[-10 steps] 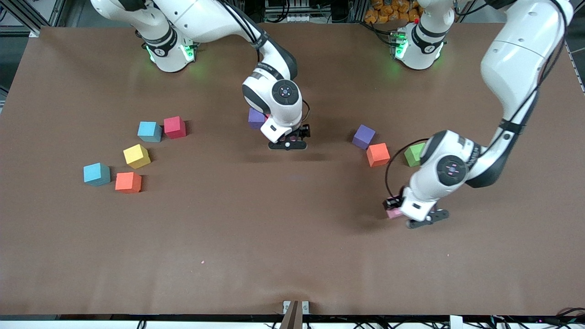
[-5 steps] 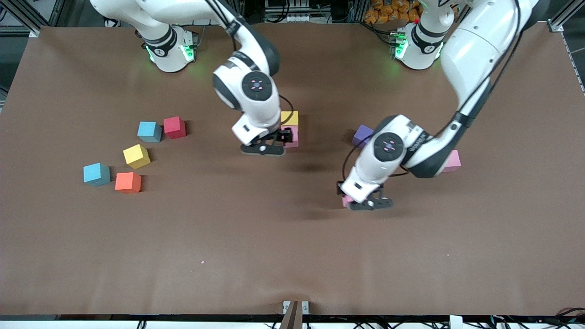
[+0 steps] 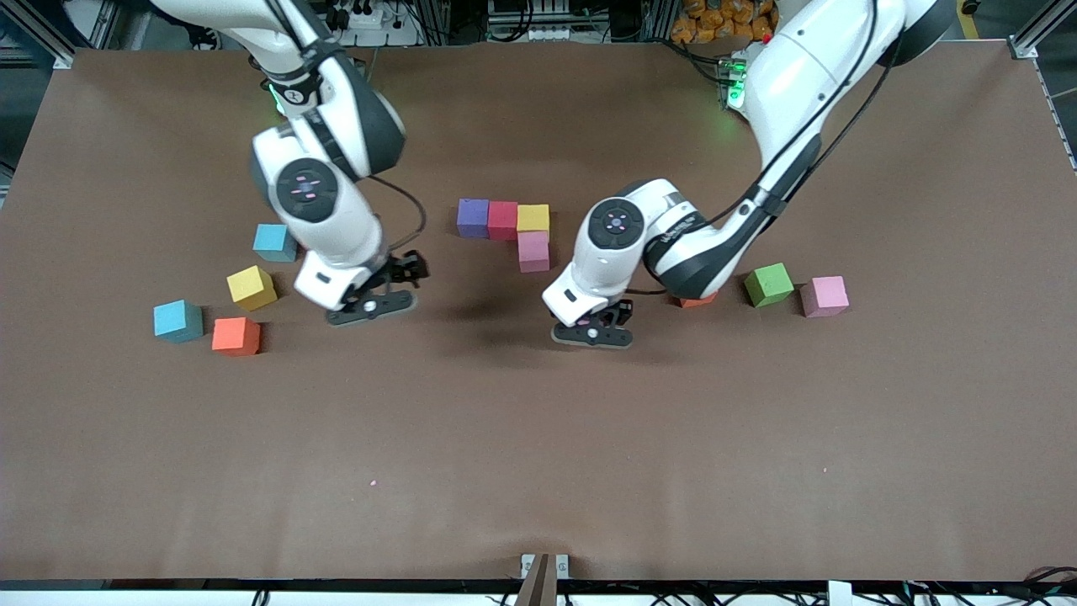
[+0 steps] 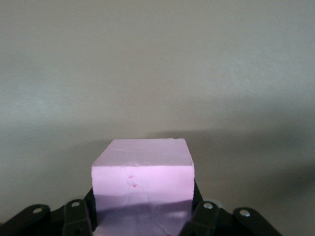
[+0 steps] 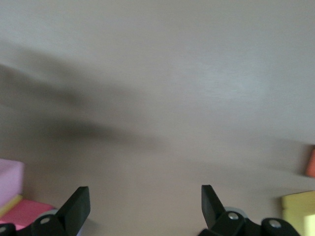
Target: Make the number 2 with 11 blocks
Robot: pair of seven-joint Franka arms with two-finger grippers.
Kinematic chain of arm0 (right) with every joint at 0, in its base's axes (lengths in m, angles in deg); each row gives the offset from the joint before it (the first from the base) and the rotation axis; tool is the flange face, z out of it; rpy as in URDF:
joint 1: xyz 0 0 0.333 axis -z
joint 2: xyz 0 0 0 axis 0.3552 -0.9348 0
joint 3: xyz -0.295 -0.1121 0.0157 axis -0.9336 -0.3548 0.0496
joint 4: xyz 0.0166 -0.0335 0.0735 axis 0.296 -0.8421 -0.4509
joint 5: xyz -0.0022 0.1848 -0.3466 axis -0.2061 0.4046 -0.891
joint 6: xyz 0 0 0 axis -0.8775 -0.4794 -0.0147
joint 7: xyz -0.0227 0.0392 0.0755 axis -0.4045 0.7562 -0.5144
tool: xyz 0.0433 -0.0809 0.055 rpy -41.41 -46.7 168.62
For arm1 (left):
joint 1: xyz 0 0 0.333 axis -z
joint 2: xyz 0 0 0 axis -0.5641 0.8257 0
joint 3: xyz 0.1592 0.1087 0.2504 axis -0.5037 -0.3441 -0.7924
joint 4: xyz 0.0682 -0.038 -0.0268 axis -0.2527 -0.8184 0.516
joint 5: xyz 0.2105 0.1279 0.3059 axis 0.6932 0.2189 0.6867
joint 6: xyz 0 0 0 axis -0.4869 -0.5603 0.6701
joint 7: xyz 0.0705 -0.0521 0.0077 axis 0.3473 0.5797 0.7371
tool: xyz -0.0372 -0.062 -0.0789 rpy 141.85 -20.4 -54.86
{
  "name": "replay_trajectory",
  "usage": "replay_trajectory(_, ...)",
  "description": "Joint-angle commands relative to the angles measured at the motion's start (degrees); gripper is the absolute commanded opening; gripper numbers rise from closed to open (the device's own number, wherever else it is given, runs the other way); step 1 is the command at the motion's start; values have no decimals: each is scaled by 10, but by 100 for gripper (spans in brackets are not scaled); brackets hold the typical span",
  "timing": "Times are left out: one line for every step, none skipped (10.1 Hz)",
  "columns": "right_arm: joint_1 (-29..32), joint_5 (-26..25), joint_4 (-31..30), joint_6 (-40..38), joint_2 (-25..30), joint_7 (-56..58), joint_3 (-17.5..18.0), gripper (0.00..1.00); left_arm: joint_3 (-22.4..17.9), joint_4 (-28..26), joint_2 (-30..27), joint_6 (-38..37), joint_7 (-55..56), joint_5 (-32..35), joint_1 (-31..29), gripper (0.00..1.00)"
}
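Four blocks placed mid-table: purple (image 3: 472, 217), red (image 3: 503, 220), yellow (image 3: 533, 218) in a touching row, pink (image 3: 533, 251) touching the yellow, nearer the camera. Left gripper (image 4: 142, 223) just beside that pink, clenched on another pink block (image 4: 142, 184). Right gripper (image 5: 145, 206) spread, empty, beside five loose blocks (image 3: 252, 288) toward its end. Four more (image 3: 769, 284) toward the left arm's end.

A brown table (image 3: 538, 471) fills most of the frame. At the top centre edge sits a heap of small orange objects (image 3: 715, 21), too small to identify. A small bracket (image 3: 538, 566) shows at the bottom centre edge.
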Motion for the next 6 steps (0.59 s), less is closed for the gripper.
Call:
replay_trajectory(88, 10, -60, 15, 31, 157, 8, 100, -69, 74, 49, -14, 31, -29, 90, 68)
replay_trajectory(117, 10, -69, 15, 31, 216, 7, 100, -88, 76, 50, -14, 32, -44, 111, 68)
replay_trajectory(152, 10, -74, 17, 27, 259, 4, 100, -89, 77, 49, -14, 32, -62, 114, 68)
replay_trajectory(187, 10, -85, 29, 24, 312, 4, 100, -89, 77, 50, -14, 32, -76, 116, 68)
replay_trajectory(221, 10, -105, 57, 23, 367, 4, 100, -89, 76, 50, -14, 33, -93, 123, 68)
replay_trajectory(240, 3, -119, 79, 19, 420, 1, 100, -90, 76, 51, -14, 34, -108, 129, 68)
